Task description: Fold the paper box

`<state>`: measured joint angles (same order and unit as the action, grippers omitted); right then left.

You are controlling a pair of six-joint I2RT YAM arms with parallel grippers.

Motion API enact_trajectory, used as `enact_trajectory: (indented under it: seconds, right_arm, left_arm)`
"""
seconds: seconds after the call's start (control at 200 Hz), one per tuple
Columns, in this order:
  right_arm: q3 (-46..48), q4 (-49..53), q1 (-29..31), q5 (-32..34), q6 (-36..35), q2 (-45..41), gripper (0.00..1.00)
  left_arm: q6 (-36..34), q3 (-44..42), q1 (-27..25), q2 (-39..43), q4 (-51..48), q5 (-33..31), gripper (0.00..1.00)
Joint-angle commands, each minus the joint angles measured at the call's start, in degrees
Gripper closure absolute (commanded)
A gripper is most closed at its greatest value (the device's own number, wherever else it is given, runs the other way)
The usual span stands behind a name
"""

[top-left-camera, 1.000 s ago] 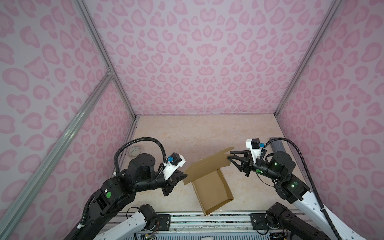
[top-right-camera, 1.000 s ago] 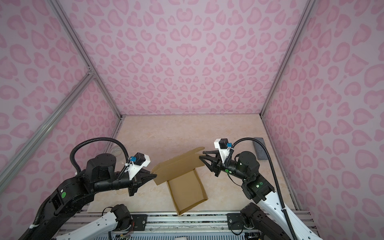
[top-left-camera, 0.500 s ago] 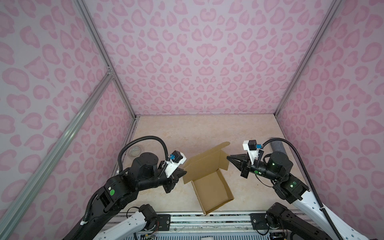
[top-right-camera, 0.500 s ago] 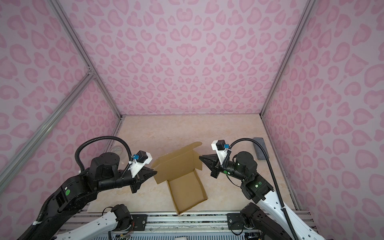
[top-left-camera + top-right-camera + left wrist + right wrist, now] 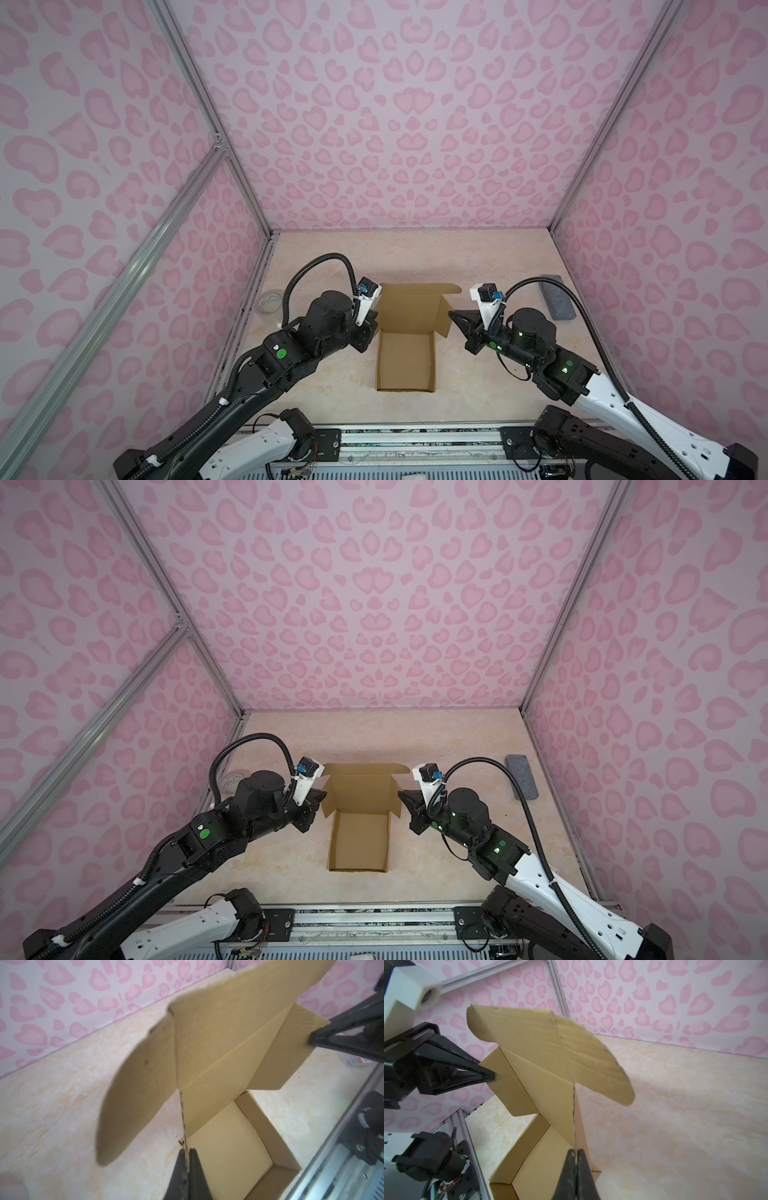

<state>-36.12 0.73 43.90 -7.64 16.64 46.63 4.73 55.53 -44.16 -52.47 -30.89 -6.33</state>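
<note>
The paper box (image 5: 405, 361) lies between tape roll (image 5: 269, 301) at left and block (image 5: 557, 297) at right.

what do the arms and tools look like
Both arms are black near the wrist, with white shells by the base. The left arm bears a green round sticker; the right arm shows green lights. A black ribbed cable loops to each white wrist camera mount. The left tool and right tool are black, tapering to points.
</note>
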Motion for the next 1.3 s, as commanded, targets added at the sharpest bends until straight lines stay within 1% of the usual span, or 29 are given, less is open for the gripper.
enact_trajectory:
  seconds: [0.0, 0.085, 0.195, 0.335, 0.43, 0.705, 0.89, 0.945, 1.295]
  right_arm:
    - [0.43, -3.47, 0.4, 10.96, 2.47, 1.79, 1.0]
    - [0.22, -4.2, 0.48, 15.58, 3.82, 3.37, 1.0]
    - [-0.07, -5.1, 0.48, 19.84, 5.92, 6.03, 1.0]
    - [-1.04, -5.48, 0.49, 23.32, 8.04, 10.5, 1.0]
    - [-1.3, -6.55, 0.49, 24.82, 9.01, 12.85, 1.0]
    - [-1.26, -9.2, 0.72, 26.92, 12.24, 17.04, 1.0]
    - [-1.26, -9.09, 1.48, 28.47, 14.17, 18.27, 1.0]
    - [-1.44, -8.87, 1.98, 29.12, 14.42, 18.62, 1.0]
    - [-1.32, -5.97, 5.19, 32.48, 16.51, 19.45, 1.0]
  left_arm:
    - [6.31, -1.92, 0.04, -1.97, 13.97, -5.83, 0.96]
    - [9.77, -4.16, 0.11, -4.5, 19.61, -7.53, 0.96]
    - [11.64, -7.5, 0.12, -8.09, 27.23, -8.11, 0.96]
    - [11.79, -8.83, 0.11, -13.02, 33.16, -8.01, 0.96]
    - [11.81, -8.71, 0.11, -15.73, 35.47, -7.55, 0.96]
    - [13.53, -10.97, 0.18, -19.32, 40.18, -6.89, 0.96]
    - [14.87, -14.02, 0.16, -19.42, 41.37, -7.25, 0.96]
    - [15.5, -14.65, 0.2, -19.58, 43.51, -6.73, 0.96]
    - [20.68, -17.19, 0.12, -19.08, 43.99, -5.91, 0.96]
